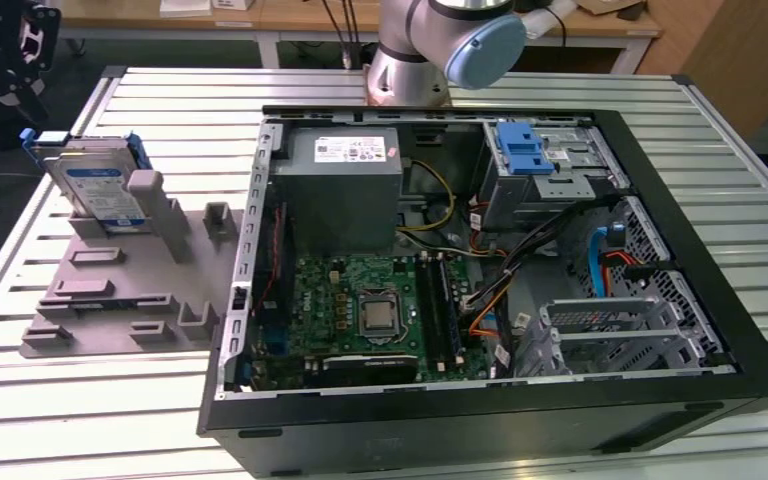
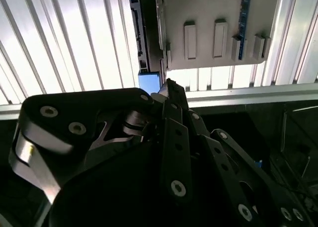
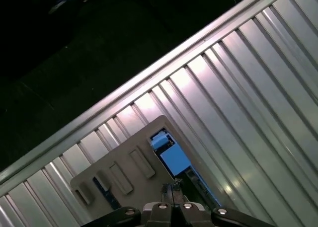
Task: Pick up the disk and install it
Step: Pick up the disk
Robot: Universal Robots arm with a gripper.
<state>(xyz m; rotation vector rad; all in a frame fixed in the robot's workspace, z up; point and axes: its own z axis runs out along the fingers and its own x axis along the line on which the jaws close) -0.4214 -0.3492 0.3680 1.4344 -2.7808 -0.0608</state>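
Pinched together with nothing between its fingers, the gripper [image 1: 4, 60] hangs at the far edge of the exterior view's left, over the rim of the slatted metal table [image 1: 91, 400]; in both wrist views its fingertips [image 2: 169, 85] [image 3: 171, 189] meet in a closed point. Just to its right the disk [image 1: 95, 190] stands on edge in a grey fixture [image 1: 104, 300], label facing out, near the gripper but apart from it. The first wrist view looks down on the blue end of the disk's carrier [image 3: 169, 155] against the fixture [image 3: 124, 157]. Further right lies the open computer case [image 1: 704, 250], with the grey power supply [image 1: 344, 185] above the green motherboard [image 1: 357, 310]. A drive cage with a blue clip [image 1: 524, 150] sits in the case's far corner, below the arm's base [image 1: 411, 50].
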